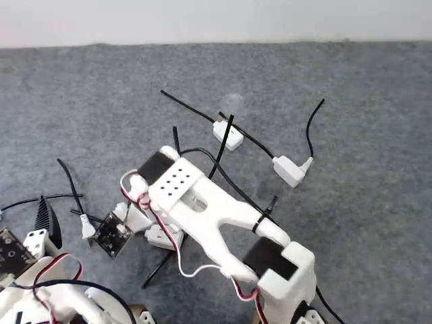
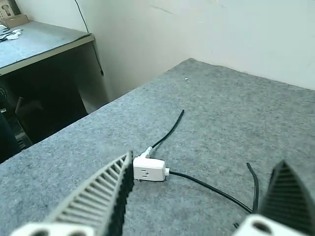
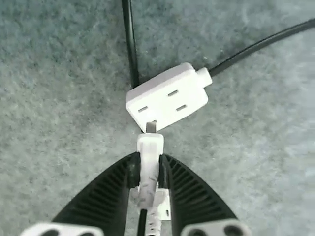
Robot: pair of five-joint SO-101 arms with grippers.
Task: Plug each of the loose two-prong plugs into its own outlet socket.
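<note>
The right arm [image 1: 216, 212] stretches forward and leans low, wrist bent down, its tool [image 3: 148, 164] pinched tight on a plug [image 3: 149, 147]. The left arm [image 1: 40, 270] sits folded back beside it, its tool [image 2: 205, 162] aimed forward at a shallow angle, fingers [image 2: 98, 196] spread wide.

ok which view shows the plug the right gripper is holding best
Right wrist view: the plug sits clamped in the right gripper, prong at the outlet socket. In the high view the arm hides it; the left wrist view faces another socket.
</note>
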